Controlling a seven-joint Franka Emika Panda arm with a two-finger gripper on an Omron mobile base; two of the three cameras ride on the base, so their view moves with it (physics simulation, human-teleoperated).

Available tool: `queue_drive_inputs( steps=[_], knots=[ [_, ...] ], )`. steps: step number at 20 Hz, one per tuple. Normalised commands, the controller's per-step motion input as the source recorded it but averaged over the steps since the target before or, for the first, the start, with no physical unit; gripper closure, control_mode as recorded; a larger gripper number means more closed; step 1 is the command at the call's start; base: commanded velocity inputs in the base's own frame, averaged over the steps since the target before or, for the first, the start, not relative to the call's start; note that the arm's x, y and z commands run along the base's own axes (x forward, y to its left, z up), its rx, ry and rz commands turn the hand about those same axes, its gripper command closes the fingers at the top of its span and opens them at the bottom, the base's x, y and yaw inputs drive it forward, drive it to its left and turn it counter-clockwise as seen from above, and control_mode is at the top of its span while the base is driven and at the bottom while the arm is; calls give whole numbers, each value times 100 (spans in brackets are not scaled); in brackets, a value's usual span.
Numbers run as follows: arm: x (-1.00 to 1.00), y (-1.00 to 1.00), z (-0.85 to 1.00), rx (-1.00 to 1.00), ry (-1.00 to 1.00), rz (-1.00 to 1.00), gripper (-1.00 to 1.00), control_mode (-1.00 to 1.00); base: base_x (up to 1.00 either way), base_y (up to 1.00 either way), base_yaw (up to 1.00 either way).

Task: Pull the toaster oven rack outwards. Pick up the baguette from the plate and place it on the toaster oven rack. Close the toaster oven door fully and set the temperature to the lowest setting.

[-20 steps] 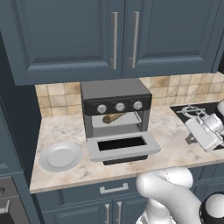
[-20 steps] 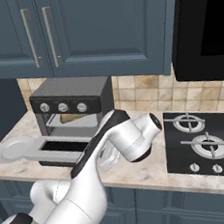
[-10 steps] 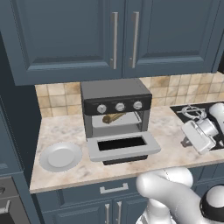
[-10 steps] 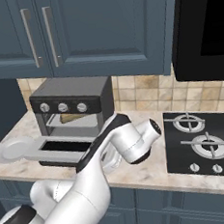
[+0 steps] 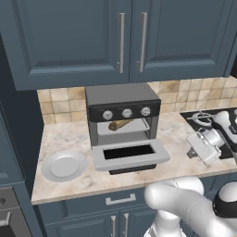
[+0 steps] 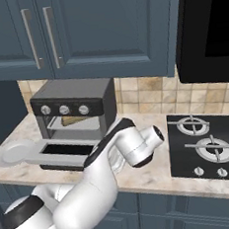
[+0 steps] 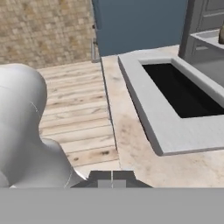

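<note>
The toaster oven [image 5: 122, 99] [image 6: 73, 98] stands on the counter with its door [image 5: 129, 155] [image 6: 65, 151] [image 7: 148, 113] folded down flat. The baguette [image 5: 120, 124] [image 6: 75, 119] lies inside on the pale rack [image 5: 124, 131]. Left of the oven sits the round plate [image 5: 64, 165] [image 6: 11, 152] with nothing on it. My gripper [image 5: 191, 152] [image 7: 112, 178] hovers low over the counter to the right of the door's right end, pointing at it, shut and holding nothing. In the right base view my own arm hides the hand.
A black gas hob [image 5: 208, 118] [image 6: 209, 147] lies right of the gripper. Blue wall cabinets [image 5: 120, 37] hang above the oven, and a dark microwave [image 6: 207, 23] sits over the hob. Bare counter [image 7: 131, 153] lies between hand and door.
My hand has come down and to the left, from over the hob's edge towards the right end of the open door. Oven, baguette and plate stay put.
</note>
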Motion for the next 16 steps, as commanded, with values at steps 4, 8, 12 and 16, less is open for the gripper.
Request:
queue_drive_inputs(
  steps=[4, 8, 12, 16],
  knots=[
    [24, 0, -16, 7, 10, 0, 100, -100, 0, 0, 0],
    [25, 0, -20, 6, 10, 0, 100, -100, 0, 0, 0],
    [21, 0, -19, 6, 6, 0, 100, -100, 0, 0, 0],
    [17, 0, -19, 5, 4, 0, 100, -100, 0, 0, 0]
  ],
)
